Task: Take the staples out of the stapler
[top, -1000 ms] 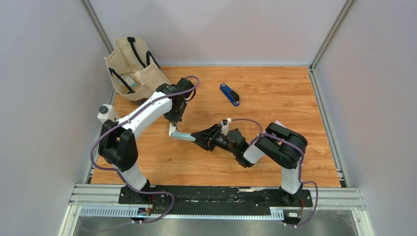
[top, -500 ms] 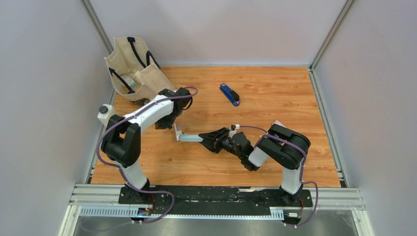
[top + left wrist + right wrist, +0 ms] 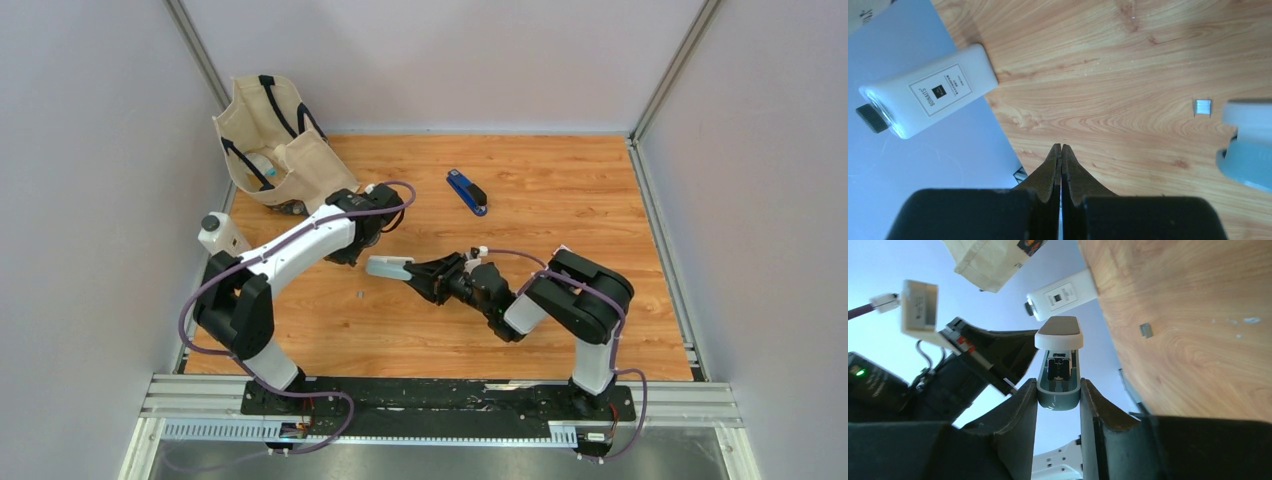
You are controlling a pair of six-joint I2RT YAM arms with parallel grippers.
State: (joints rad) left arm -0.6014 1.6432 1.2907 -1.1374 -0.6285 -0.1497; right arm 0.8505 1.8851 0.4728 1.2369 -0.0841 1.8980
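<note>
My left end effector (image 3: 1061, 150) has drawn back from the stapler (image 3: 390, 267), fingers together and empty, my right end effector (image 3: 1058, 390) stays clamped on it, and a short strip of staples (image 3: 1202, 107) now lies on the counter's (image 3: 600, 200) left half, so unloading looks underway.

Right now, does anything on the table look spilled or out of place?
A short strip of staples lies loose on the table, apart from the stapler, which the right pincer holds in the air. It looks dropped rather than placed. Nothing else stands out.
</note>
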